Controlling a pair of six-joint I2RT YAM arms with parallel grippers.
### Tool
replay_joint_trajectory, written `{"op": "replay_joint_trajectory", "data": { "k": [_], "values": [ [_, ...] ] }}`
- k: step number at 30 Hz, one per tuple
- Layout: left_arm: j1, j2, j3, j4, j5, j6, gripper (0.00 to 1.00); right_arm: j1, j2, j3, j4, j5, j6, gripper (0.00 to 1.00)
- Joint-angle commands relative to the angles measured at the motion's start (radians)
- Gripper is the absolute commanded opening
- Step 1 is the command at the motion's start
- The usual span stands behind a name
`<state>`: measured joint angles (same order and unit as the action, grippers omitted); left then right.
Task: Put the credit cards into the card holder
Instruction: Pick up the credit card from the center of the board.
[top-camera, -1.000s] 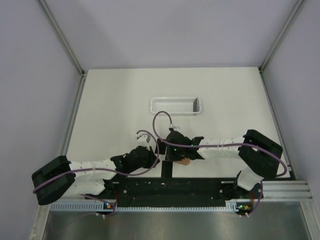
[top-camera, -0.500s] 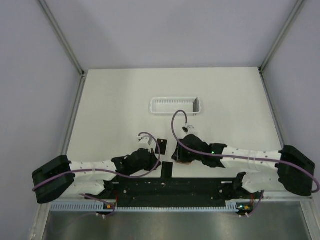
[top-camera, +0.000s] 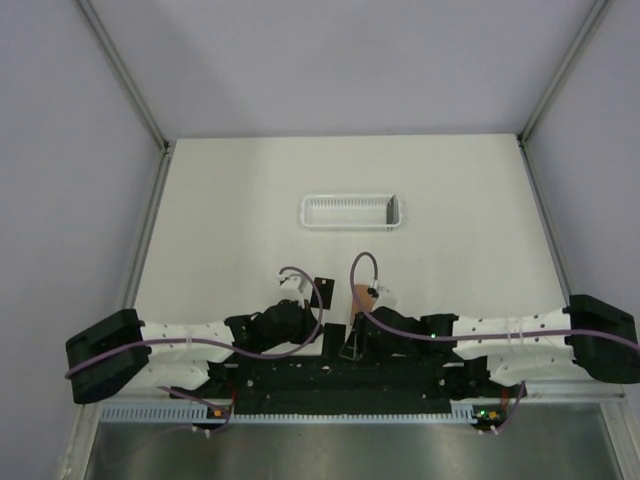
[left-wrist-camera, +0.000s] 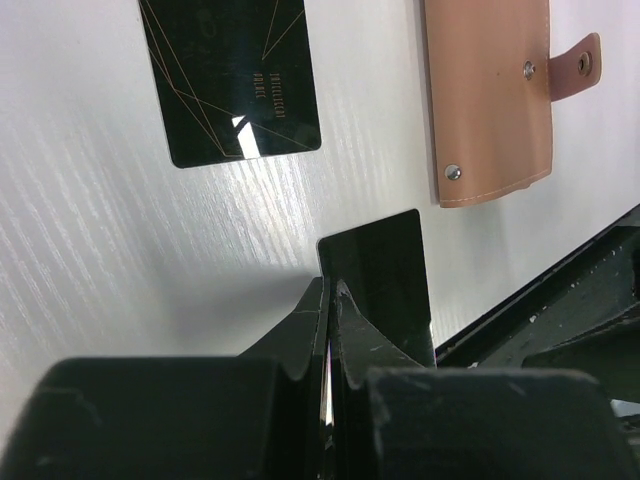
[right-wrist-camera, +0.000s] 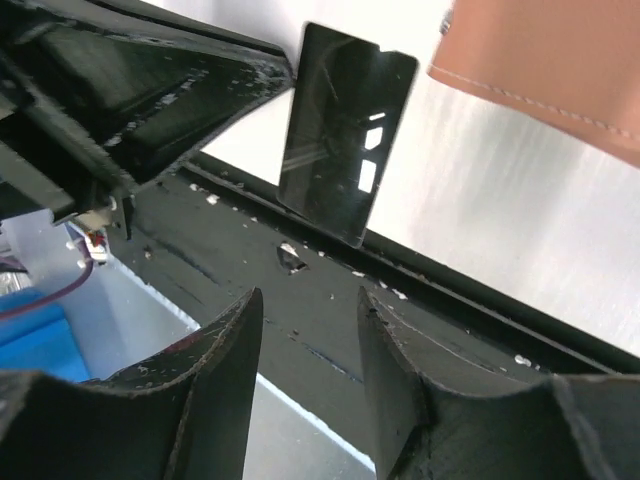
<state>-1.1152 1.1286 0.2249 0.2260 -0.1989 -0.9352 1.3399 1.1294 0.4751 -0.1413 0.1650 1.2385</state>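
One credit card (right-wrist-camera: 345, 135) overhangs the table (right-wrist-camera: 470, 190) edge just beyond the spread fingers of the right gripper (right-wrist-camera: 308, 305), presumably for pinching; the left gripper (left-wrist-camera: 330, 295) has its fingers pressed together.

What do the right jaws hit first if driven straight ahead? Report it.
Probably the black base rail close ahead of them; just beyond it is the black credit card. Depth is unclear, so either could come first.

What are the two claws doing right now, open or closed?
Left gripper: closed, tips at the edge of a black card; whether it grips the card cannot be told.
Right gripper: open, holding nothing.
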Motion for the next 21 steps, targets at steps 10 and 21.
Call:
{"op": "replay_joint_trajectory", "data": {
  "k": [10,21],
  "values": [
    [-0.032,0.049,0.008,-0.062,-0.002,0.001,0.0,0.025,0.099,-0.193,0.342,0.031,0.236,0.46],
    [-0.074,0.062,-0.004,-0.059,-0.014,-0.04,0.0,0.025,0.256,-0.274,0.681,0.037,0.297,0.44]
  ]
}}
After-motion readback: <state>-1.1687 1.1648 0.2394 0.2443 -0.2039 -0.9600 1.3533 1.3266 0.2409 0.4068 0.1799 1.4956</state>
